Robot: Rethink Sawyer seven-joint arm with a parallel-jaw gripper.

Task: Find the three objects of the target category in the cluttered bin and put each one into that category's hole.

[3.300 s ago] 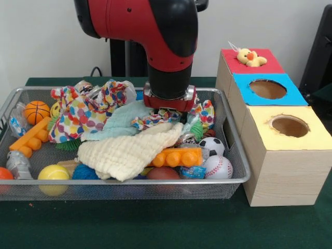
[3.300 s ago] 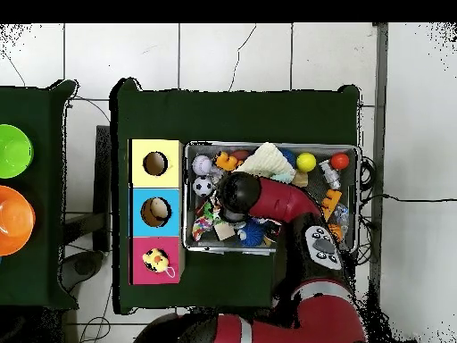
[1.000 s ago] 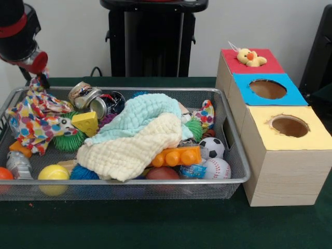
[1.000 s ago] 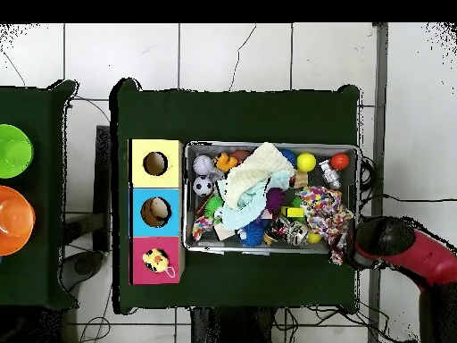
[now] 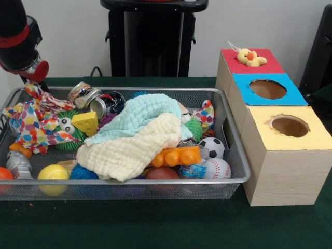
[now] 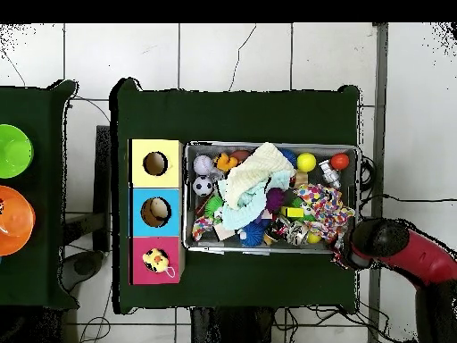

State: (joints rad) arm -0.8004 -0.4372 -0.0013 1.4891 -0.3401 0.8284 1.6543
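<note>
The silver wire mesh bin [image 5: 236,155] is full of clutter; it also shows in the overhead view [image 6: 268,146]. A fluffy yellow duckling [image 5: 249,57] with an orange beak sits in the hole of the red box [image 5: 270,65], and shows there from above [image 6: 156,260]. My gripper [image 5: 40,85] hangs at the bin's far left corner, right by a multicoloured spotted cloth [image 5: 31,122]. In the overhead view the gripper [image 6: 342,257] is at the bin's lower right corner. I cannot see how it is set. Other toy animals are not clearly identifiable in the pile.
A blue box [image 5: 293,96] and a yellow box [image 5: 311,137] with open holes stand beside the red one. A cream and teal cloth [image 5: 140,129] covers the bin's middle. Soccer ball [image 5: 211,147], baseball [image 5: 218,168], orange brick [image 5: 176,155], yellow ball [image 5: 53,174], tins [image 5: 88,96].
</note>
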